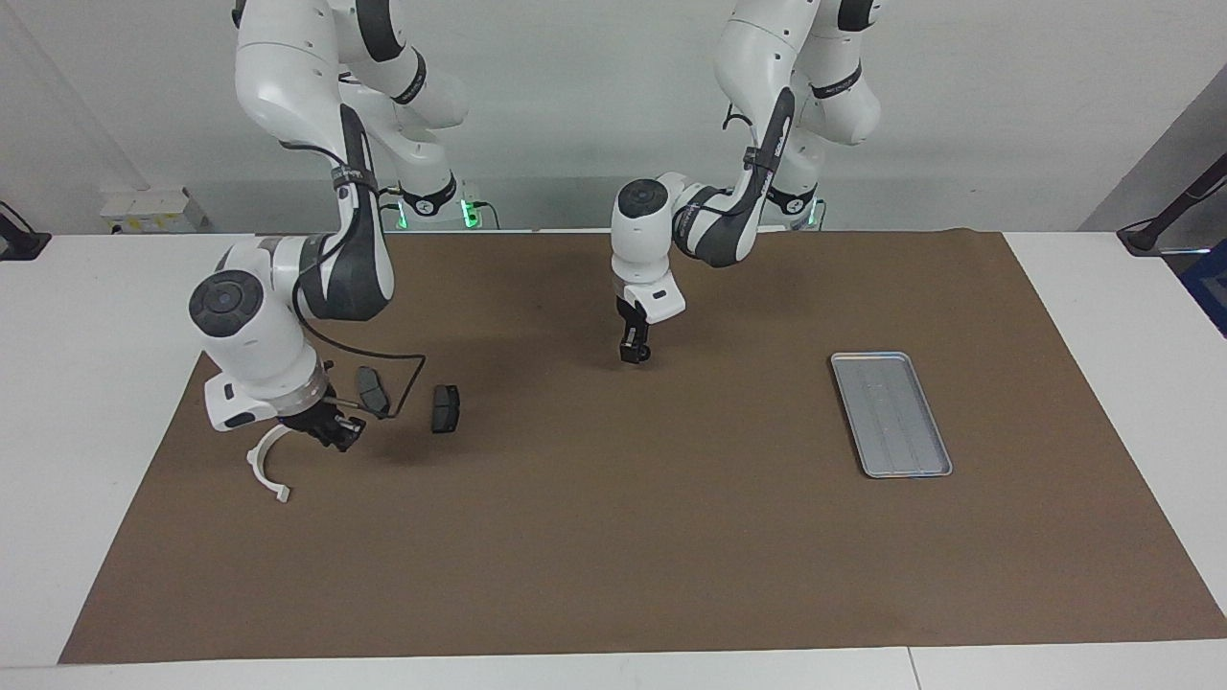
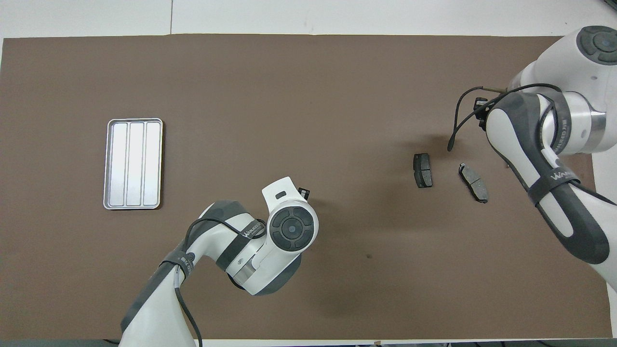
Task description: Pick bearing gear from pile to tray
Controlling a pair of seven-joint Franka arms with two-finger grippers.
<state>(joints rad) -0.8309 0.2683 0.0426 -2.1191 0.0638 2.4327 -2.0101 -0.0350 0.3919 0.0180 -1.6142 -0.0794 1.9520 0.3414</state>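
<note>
The pile lies at the right arm's end of the mat: a white curved arc [image 1: 266, 466] and two dark grey brake pads [image 1: 372, 391] [image 1: 445, 408], which also show in the overhead view [image 2: 473, 182] [image 2: 423, 170]. I see no tiny black pieces on the mat. My right gripper [image 1: 335, 431] hangs above the mat between the arc and the nearer pad; in the overhead view only its edge [image 2: 480, 110] shows past the arm. My left gripper [image 1: 633, 353] is half open and waits over the mat's middle. The silver tray [image 1: 890, 412] [image 2: 133, 164] holds nothing.
A black cable [image 1: 412, 369] loops from the right arm just over the brake pads. The brown mat [image 1: 613, 537] covers the white table. The right arm hides the white arc in the overhead view.
</note>
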